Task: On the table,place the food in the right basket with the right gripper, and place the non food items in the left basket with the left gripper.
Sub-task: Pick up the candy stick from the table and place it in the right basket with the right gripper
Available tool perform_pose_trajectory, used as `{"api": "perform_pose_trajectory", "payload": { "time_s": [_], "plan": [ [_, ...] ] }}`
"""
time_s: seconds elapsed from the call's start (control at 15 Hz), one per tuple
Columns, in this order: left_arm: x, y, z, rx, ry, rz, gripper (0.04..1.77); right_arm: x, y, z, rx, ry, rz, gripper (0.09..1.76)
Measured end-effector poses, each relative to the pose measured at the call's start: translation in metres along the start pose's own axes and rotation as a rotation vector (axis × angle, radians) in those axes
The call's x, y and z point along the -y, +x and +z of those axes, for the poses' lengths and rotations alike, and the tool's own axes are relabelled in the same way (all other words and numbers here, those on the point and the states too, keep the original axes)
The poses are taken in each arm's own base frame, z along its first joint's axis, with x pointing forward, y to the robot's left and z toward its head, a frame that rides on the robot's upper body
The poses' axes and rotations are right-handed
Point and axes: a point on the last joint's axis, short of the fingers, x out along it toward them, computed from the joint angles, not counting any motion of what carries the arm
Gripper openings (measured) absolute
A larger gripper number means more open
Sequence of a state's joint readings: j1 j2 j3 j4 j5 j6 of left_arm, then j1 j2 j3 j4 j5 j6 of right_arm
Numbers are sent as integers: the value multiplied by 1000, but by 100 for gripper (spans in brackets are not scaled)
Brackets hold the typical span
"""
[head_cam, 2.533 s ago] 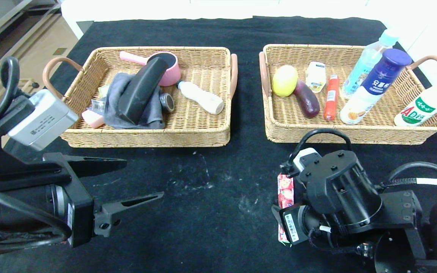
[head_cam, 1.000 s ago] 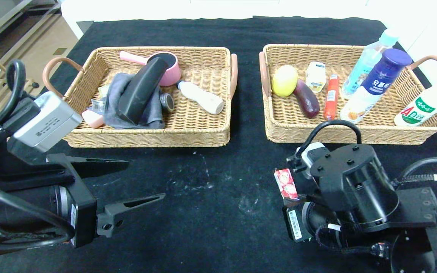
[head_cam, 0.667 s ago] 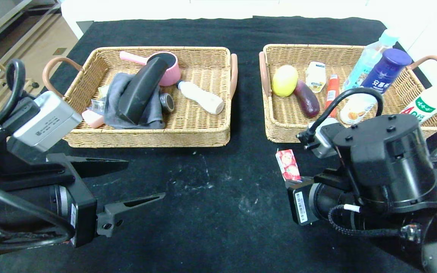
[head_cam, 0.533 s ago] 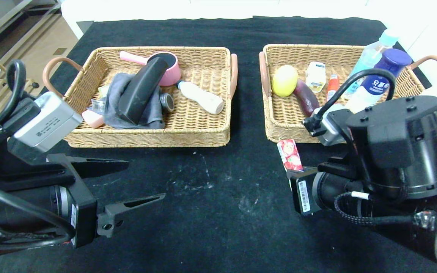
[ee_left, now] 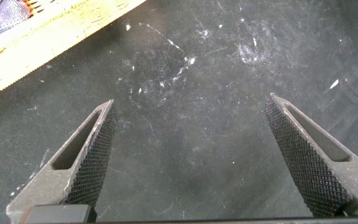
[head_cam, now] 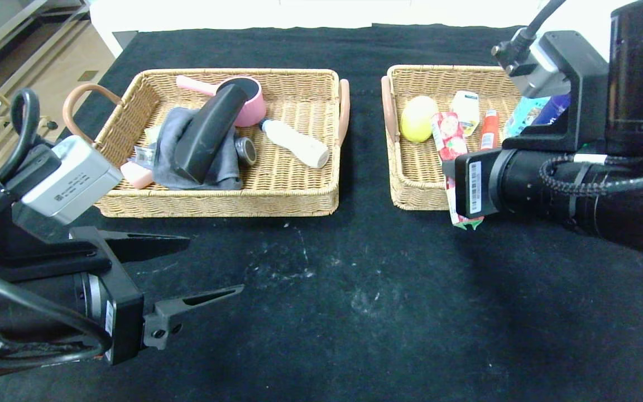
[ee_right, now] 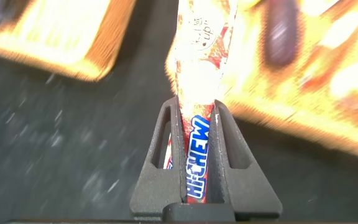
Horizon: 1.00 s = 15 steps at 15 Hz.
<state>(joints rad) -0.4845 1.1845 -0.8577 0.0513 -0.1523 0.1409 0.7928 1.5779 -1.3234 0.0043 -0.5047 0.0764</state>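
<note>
Right black two-fingered gripper (ee_right: 196,134) clamped tight on long red HI-CHEW candy stick (head_cam: 449,140), blue "HI-CHEW" lettering readable between the fingers in right wrist view, fruit print on upper wrapper. Stick held raised, its upper part over near-left corner of right tan wicker basket with pinkish-brown arched handles (head_cam: 411,192), green-edged lower end hanging just outside front rim above black cloth table (head_cam: 321,312). Barcode sticker on right wrist housing. Compared with 2.5 s ago: stick then low over table in front of basket, arm near robot; now lifted and carried forward, arm blocking much of basket's right half, purple eggplant-like item and AD-labelled white bottle hidden. Visible in right basket: yellow lemon-like fruit (head_cam: 418,118), small white pouch (head_cam: 466,109), orange-red sausage stick (head_cam: 488,129), slivers of clear water bottle with teal label (head_cam: 525,114) and white bottle with blue cap and blue label (head_cam: 556,109), print unreadable.

Left black long-fingered gripper (ee_left: 191,155) parked low over table in front of left tan wicker basket (head_cam: 215,201), fingers spread wide, holding nothing; unchanged from earlier frames. Barcode sticker and small print on grey camera box, unreadable. Left basket contents unchanged: black leather glasses case (head_cam: 207,134) on grey cloth (head_cam: 173,148), pink cup with handle (head_cam: 243,100), cream bottle (head_cam: 296,144), small pink bottle (head_cam: 136,174).
</note>
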Motion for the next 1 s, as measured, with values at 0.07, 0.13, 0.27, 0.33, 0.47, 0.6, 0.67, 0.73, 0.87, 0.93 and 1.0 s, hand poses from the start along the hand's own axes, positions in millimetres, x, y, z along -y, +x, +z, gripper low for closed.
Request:
{"api": "perform_pose_trajectory", "payload": {
  "time_s": [0.07, 0.13, 0.27, 0.33, 0.47, 0.6, 0.67, 0.73, 0.87, 0.93, 1.0],
  "plan": [
    [0, 0, 0, 1, 1, -1, 172, 4, 3, 6, 16, -2, -16, 32],
    [0, 0, 0, 1, 0, 0, 172, 9, 7, 12, 30, 1, -25, 32],
    [0, 0, 0, 1, 0, 0, 172, 19, 14, 22, 56, 11, -22, 32],
    [0, 0, 0, 1, 0, 0, 172, 24, 18, 28, 72, 17, -17, 32],
    [0, 0, 0, 0, 0, 0, 172, 34, 26, 39, 101, 22, -14, 32],
    [0, 0, 0, 0, 0, -2, 172, 44, 35, 49, 130, 17, -19, 32],
    [0, 0, 0, 0, 0, -2, 172, 48, 40, 53, 141, 9, -20, 32],
    [0, 0, 0, 1, 0, -2, 172, 51, 46, 55, 148, -5, -25, 32],
    [0, 0, 0, 0, 0, -2, 172, 58, 59, 58, 154, -33, -50, 32],
    [0, 0, 0, 0, 0, -2, 172, 61, 67, 59, 160, -45, -68, 32],
    [0, 0, 0, 0, 0, -2, 172, 64, 74, 60, 172, -50, -83, 32]
  ]
}}
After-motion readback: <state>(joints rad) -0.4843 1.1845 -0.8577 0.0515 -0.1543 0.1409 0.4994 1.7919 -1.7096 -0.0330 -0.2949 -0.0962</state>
